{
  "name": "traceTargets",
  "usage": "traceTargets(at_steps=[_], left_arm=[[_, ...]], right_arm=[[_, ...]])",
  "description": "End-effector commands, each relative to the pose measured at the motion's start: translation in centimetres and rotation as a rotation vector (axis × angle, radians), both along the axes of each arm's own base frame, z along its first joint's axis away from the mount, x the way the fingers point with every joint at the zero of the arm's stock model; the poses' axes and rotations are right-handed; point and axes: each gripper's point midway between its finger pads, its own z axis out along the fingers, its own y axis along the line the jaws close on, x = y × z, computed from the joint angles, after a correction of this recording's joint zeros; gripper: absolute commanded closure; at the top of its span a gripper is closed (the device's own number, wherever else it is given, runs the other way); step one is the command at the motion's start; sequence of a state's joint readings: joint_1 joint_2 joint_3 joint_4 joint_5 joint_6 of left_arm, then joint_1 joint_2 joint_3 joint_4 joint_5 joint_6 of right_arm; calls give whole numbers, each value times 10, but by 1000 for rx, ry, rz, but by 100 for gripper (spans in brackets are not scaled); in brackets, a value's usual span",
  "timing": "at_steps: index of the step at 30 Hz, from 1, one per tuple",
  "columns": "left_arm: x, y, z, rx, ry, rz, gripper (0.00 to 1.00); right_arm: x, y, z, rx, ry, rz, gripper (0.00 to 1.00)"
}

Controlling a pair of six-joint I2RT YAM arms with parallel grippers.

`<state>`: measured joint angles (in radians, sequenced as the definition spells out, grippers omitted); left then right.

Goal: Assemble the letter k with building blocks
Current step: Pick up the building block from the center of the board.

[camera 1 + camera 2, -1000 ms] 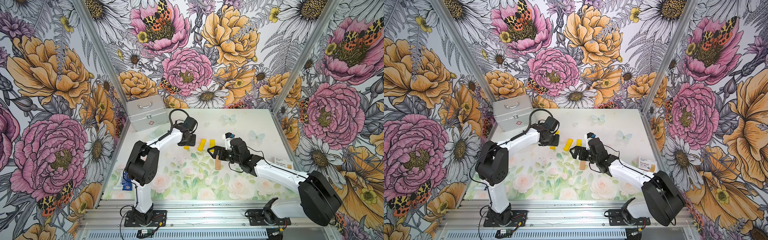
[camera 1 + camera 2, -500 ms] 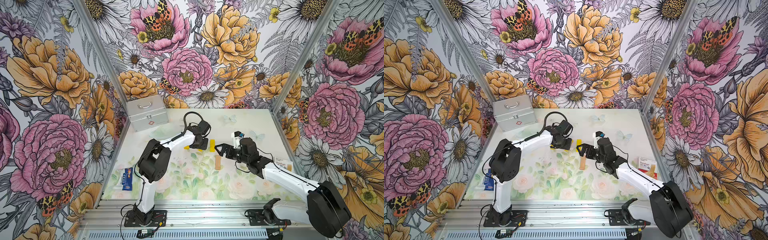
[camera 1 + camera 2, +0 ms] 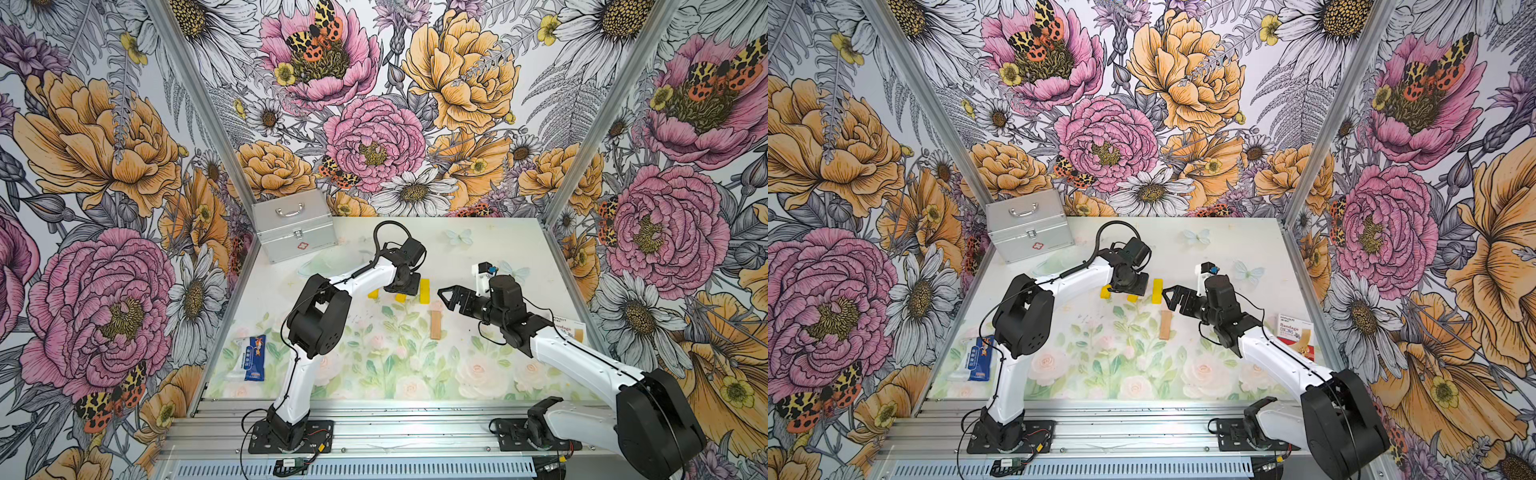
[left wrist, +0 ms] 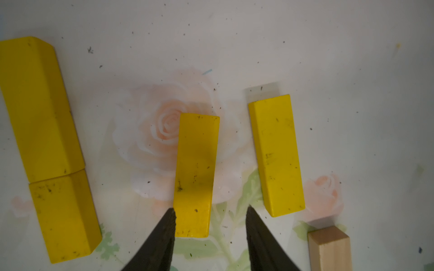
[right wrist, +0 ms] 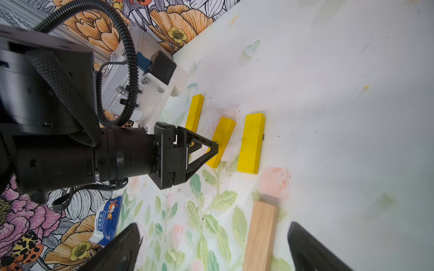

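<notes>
Both empty: left gripper [image 4: 210, 208] parted astride middle yellow block [image 4: 196, 173], right gripper [image 5: 213, 224] spread near tan block [image 5: 260, 234], middle of worktop [image 3: 490, 232]. Probably light, stiff, slick; pinch long sides mid-length.

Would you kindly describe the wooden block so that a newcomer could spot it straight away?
On the floral table, find the row of yellow blocks lying mid-table. Just on the robot's side of that row, by the open right fingers, lies the wooden block. It alone is bare tan wood; its neighbours are painted yellow.
</notes>
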<state>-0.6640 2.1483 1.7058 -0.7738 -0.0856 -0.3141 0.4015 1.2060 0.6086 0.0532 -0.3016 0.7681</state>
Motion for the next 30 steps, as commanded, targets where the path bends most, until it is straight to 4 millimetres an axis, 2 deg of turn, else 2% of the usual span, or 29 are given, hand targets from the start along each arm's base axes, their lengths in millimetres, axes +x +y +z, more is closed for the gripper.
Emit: traceTargets(at_steps=[1,10,23,30], left_arm=[[4,3,-6,49,-9,-20,50],[14,7,-13,75,-13,-23,50],[17,9,-27,87,13,-17,50],[15,13,-32,89,31,-13,59]], right_arm=[[-1,-1,-3,-8,2,18,1],[3,-5,-4,-5,5,10,1],[2,-8,-6,-3,12,4,1],[2,-9,-7,-1,15,0,0]])
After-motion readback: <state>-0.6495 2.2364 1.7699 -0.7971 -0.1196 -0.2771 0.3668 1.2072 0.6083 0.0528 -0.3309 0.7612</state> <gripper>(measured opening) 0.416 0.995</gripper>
